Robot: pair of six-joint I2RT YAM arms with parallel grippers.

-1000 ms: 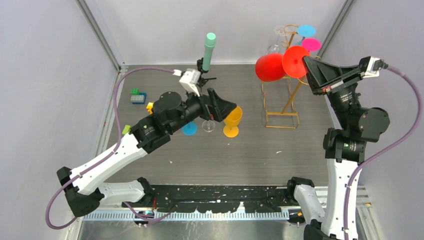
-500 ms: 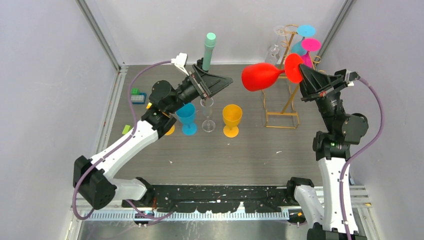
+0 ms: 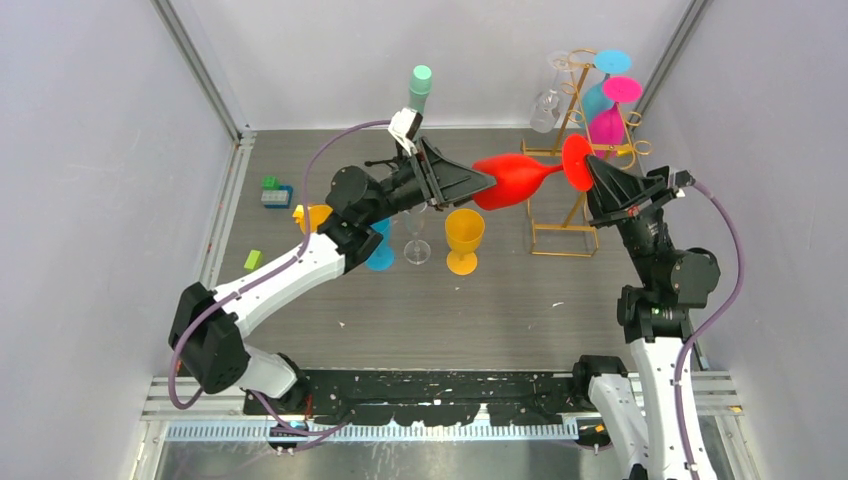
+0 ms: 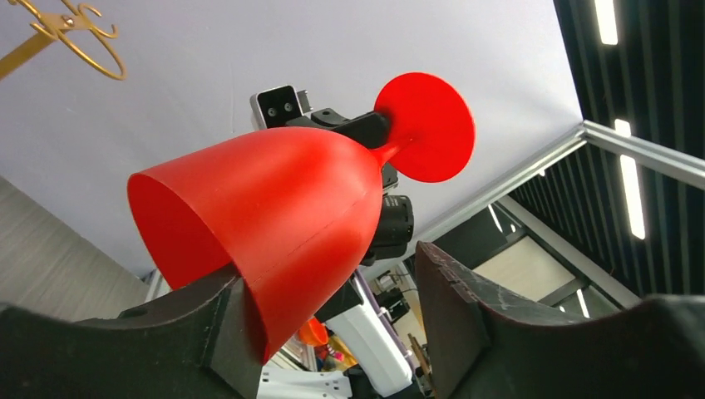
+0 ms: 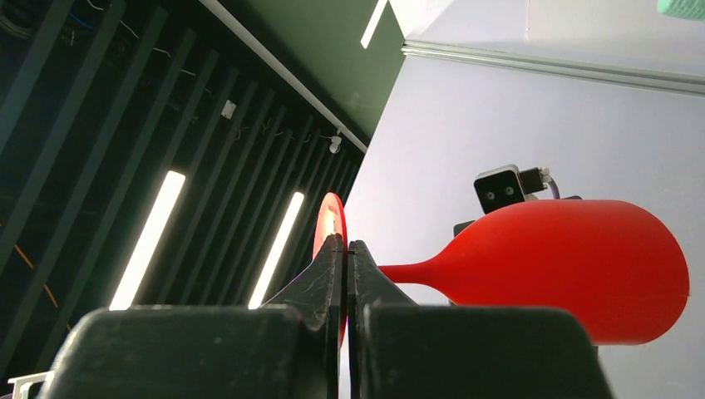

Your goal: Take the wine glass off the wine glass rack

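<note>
The red wine glass (image 3: 512, 177) lies sideways in the air, left of the gold wire rack (image 3: 563, 232). My right gripper (image 3: 589, 168) is shut on the rim of its round foot, as the right wrist view shows (image 5: 347, 246), with the bowl (image 5: 574, 266) pointing away. My left gripper (image 3: 484, 184) is open around the bowl's mouth. In the left wrist view (image 4: 328, 278) the bowl (image 4: 274, 199) rests against the left finger (image 4: 208, 324), and the right finger (image 4: 453, 307) stands apart from it. A clear glass (image 3: 548, 95), a blue one (image 3: 600, 95) and a pink one (image 3: 607, 126) hang on the rack.
A yellow glass (image 3: 463, 240), a clear glass (image 3: 416, 242), a blue glass (image 3: 380, 255) and an orange glass (image 3: 315, 215) stand on the table under the left arm. A black tripod with a mint cylinder (image 3: 418, 90) stands at the back. Toy bricks (image 3: 275, 193) lie at the left.
My right gripper has carried the red glass down and left, away from the rack. My left arm has risen from the table glasses and swung right until its open jaws reach the bowl.
</note>
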